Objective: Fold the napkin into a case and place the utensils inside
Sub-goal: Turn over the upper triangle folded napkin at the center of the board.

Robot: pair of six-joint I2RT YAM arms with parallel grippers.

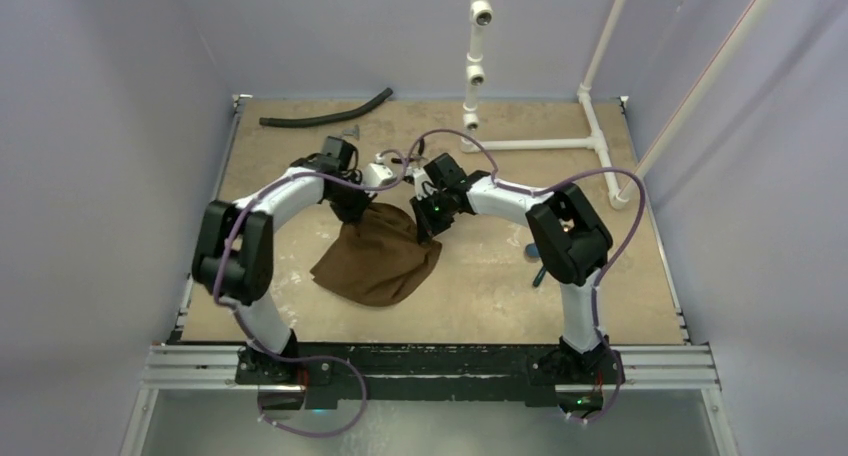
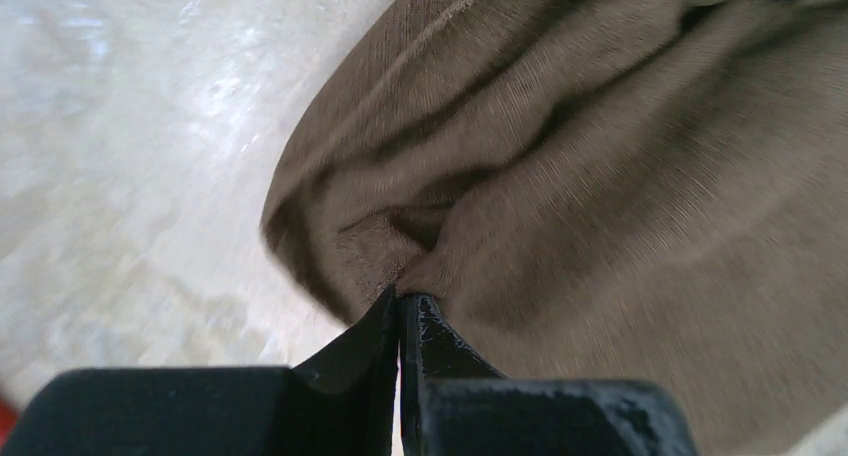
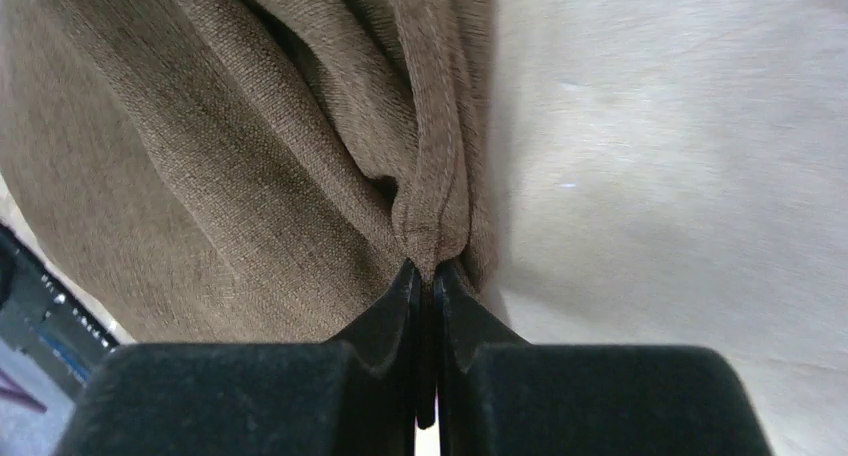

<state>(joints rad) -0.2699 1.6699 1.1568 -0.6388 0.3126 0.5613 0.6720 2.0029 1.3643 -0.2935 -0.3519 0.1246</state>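
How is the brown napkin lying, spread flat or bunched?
Bunched. The left end effector and right end effector pinch the napkin, gathering it into deep folds.

No text, label, brand, number or sign can be read in any view. The napkin [image 1: 378, 261] is plain brown cloth, and the tabletop [image 1: 480, 296] shows only pale scuffs (the left wrist view is blurred, and the overhead view is too distant for small print).
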